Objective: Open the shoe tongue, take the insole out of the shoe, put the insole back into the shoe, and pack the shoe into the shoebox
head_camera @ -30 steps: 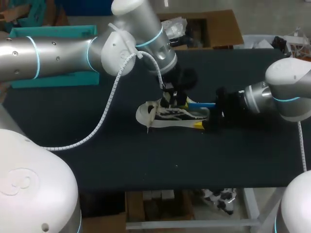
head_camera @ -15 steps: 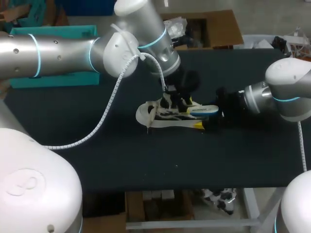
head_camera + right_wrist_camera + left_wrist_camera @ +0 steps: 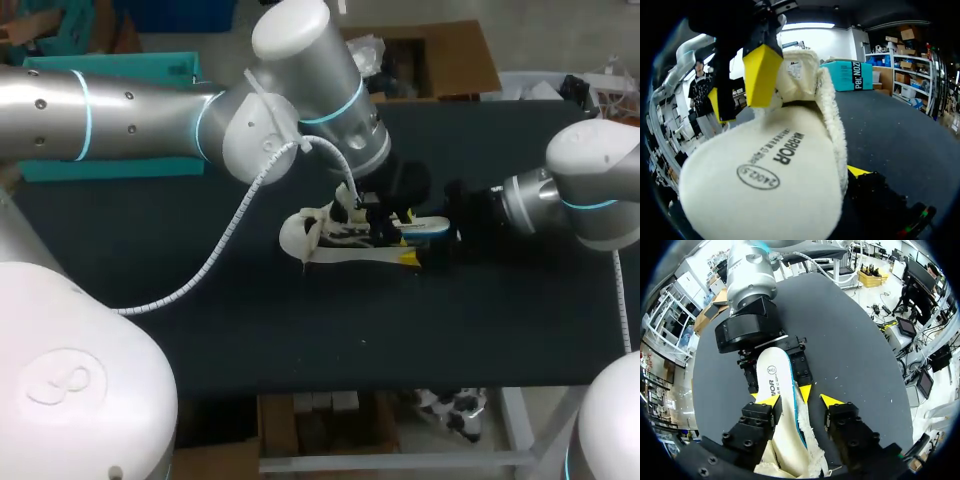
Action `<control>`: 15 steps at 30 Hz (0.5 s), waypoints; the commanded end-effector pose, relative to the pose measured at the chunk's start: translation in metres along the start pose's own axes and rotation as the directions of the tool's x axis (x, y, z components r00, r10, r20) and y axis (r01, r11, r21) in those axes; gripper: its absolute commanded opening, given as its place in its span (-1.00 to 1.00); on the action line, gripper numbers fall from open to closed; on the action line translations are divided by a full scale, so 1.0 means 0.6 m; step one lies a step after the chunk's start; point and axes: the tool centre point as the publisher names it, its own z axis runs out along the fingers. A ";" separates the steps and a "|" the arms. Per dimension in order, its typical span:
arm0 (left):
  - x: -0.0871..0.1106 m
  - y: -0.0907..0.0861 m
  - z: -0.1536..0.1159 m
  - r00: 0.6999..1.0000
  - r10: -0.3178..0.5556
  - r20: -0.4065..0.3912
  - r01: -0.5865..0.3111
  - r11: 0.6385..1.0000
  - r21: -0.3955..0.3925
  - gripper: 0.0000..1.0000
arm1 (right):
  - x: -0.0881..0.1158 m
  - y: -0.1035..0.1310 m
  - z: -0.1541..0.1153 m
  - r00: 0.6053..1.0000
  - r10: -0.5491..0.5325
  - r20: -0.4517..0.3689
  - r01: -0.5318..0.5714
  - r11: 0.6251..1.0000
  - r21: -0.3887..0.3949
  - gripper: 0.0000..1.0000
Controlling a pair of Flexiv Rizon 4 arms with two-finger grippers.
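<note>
Left hand hangs over the mouth of the shoe with its fingers spread. One yellow tip rests against the edge of the insole, while the other stands clear of the fleecy lining, so nothing is pinched. The insole is only partly in the shoe. Its heel end pokes out past the back of the shoe and lies toward the right hand, which sits right at the shoe's heel. Whether that right hand is clamped on the shoe or merely set against it cannot be told from these views, because the insole covers most of it.

The shoe lies near the middle of the dark worktop, toe pointing to the robot's left. A teal box, which I take to be the shoebox, sits well apart at the far left edge.

The main risk, as I judge it, is the soft insole itself. Pressed or dragged by a single tip, it could fold, ride up over the collar or snag in the fleece rather than slide flat. If the right hand has no firm hold, any push along the shoe could skid or roll it on the worktop. The two hands are also very close at the heel, so a small misjudged move could knock them together.
</note>
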 end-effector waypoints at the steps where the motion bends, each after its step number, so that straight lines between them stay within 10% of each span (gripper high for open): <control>1: -0.005 -0.011 0.024 1.000 -0.008 0.030 0.008 1.000 -0.025 0.00 | -0.003 -0.011 0.012 1.000 -0.001 -0.002 0.001 1.000 -0.004 -1.00; 15: -0.039 -0.011 0.049 0.995 -0.034 0.092 0.039 0.998 -0.048 0.04 | -0.003 -0.011 0.012 1.000 -0.001 -0.002 0.001 1.000 -0.004 -1.00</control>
